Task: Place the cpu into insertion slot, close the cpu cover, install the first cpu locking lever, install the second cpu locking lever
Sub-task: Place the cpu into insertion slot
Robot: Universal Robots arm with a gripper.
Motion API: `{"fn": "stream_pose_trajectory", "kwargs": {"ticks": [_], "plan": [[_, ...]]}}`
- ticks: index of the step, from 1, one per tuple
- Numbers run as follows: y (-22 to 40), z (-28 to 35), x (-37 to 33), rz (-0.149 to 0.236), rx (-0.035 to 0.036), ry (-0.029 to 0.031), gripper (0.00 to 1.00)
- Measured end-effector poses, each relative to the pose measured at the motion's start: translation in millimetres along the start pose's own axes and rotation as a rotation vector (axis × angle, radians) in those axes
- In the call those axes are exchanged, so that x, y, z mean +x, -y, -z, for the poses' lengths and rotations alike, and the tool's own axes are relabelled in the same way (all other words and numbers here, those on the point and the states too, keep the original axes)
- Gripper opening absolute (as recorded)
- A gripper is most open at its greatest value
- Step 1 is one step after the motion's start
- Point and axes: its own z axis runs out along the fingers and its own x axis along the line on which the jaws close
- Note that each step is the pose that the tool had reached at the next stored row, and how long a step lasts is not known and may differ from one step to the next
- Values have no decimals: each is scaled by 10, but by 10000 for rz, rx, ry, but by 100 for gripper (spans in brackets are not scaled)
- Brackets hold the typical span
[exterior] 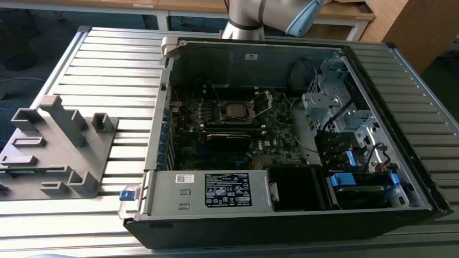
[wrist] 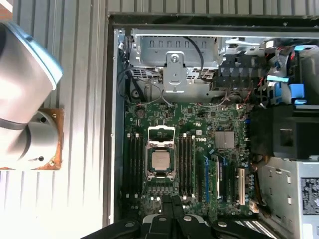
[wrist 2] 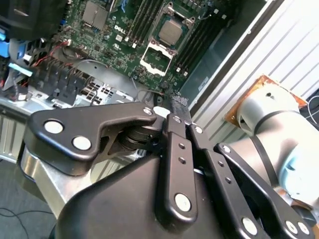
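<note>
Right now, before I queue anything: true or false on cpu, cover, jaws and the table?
1. The cpu is already seated on the motherboard. True.
2. The cpu cover is closed over the cpu. False: it is flipped open beside the chip, whose metal top is bare.
3. The jaws hold the cpu. False: they are shut on nothing, apart from the chip.
4. A grey fixture sits on the slatted table outside the computer case, at the exterior view's left. True.
</note>
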Motion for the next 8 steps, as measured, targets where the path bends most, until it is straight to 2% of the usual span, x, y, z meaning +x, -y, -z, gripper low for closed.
{"fn": "stream_pose_trajectory", "kwargs": {"ticks": [8], "plan": [[-23,366,-2,0,0,0,11]]}}
